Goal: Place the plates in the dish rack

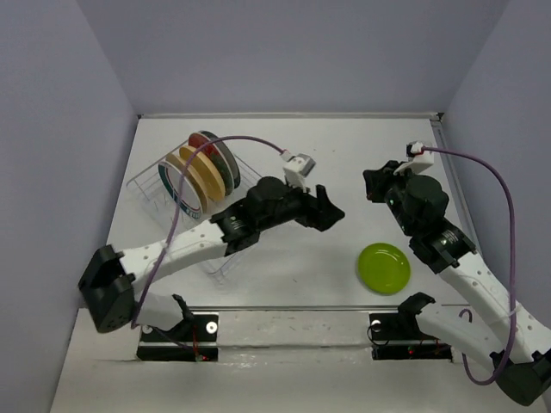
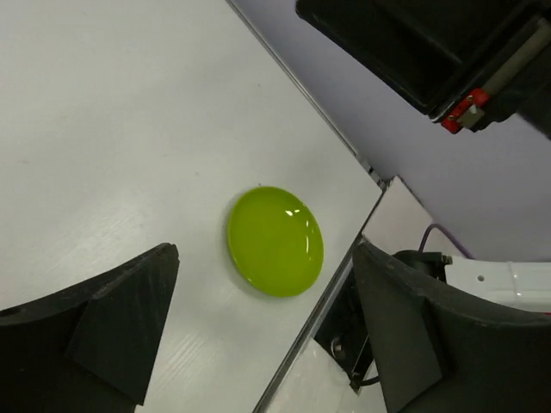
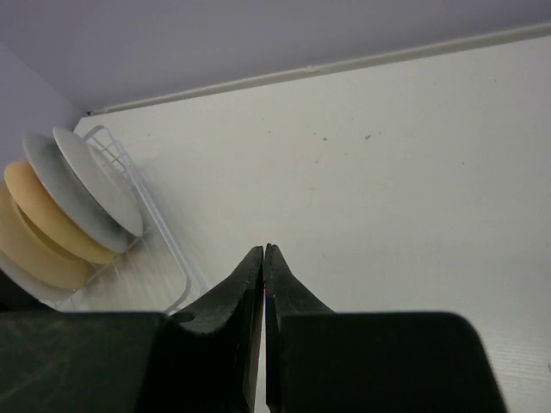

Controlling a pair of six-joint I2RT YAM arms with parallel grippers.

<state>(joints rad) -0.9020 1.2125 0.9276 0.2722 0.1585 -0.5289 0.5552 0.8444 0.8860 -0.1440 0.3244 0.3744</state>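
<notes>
Risks skidding the lime green plate, flat at lower right of the overhead view by the table front edge and well apart from the dish rack at upper left, under a shallow scoop from the wide-spread left gripper, with right gripper pinched shut on nothing.

The fixed camera hangs high behind both arm bases, looking down and forward over the whole white tabletop to the back wall. The left wrist camera looks steeply down past the left gripper from fairly high up, onto the round lime-green plate, which the high view also shows. The right wrist camera sits low behind the right gripper, looking across toward the white wire dish rack, likewise shared.
</notes>
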